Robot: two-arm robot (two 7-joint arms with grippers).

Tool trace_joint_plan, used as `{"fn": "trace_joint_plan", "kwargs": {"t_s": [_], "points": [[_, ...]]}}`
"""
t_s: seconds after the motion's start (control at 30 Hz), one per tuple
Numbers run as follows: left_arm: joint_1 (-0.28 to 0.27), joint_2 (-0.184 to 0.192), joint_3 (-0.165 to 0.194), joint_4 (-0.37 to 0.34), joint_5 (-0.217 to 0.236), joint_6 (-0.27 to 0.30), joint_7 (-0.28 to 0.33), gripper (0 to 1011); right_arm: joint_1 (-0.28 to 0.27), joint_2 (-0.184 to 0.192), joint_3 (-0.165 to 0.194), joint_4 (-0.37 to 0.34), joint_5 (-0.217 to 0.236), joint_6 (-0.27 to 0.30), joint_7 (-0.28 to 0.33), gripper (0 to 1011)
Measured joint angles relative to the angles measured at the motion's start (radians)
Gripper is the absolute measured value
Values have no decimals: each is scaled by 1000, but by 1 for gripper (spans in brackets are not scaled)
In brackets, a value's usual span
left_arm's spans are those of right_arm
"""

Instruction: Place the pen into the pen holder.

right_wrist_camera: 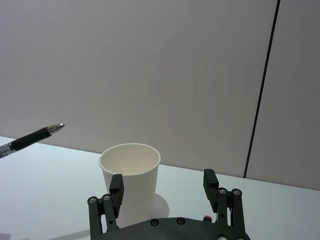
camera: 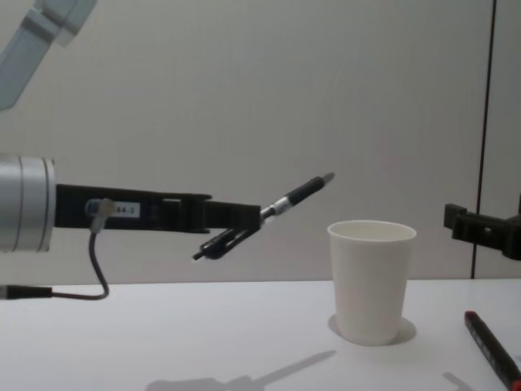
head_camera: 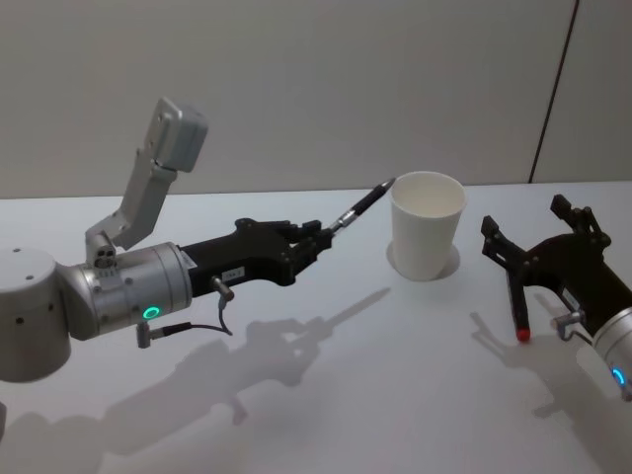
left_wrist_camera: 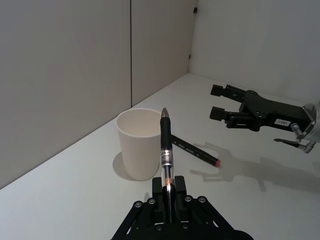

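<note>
— Pen (left_wrist_camera: 166,150), the slim one with the clear barrel, black rubber grip and silver point: how will it handle?
— Light and stiff, I'd judge. The clear plastic looks smooth, so it could swivel in a pinch. The left gripper (left_wrist_camera: 169,189) has its fingers pressed onto that clear part, and the black grip and point stick out ahead. That hold looks sound to me.
— Where is it?
— In the air, slanting upward. Its point is just beside the rolled rim of the plain white tapered paper cup (head_camera: 427,232), on the cup's left and higher than the rim, not inside.
— And the cup?
— Thin paper, probably easy to tip with a nudge. It stands upright on the white table (head_camera: 296,395).
— The other arm?
— The right gripper (left_wrist_camera: 216,102) hovers on the cup's right, fingers spread, holding nothing. Under it a dark marker with a red end (left_wrist_camera: 195,150) lies flat.
— Any writing?
— White print runs along the marker, and both grippers carry small white labels. All of it is too small to read.
</note>
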Motion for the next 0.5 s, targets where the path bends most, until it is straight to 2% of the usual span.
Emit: {"fn": "trace_joint_plan", "kwargs": {"t_s": [0.5], "points": [[-14, -30, 32, -8, -17, -37, -37, 149, 0, 0, 0, 0, 0, 0, 0, 1001]]}}
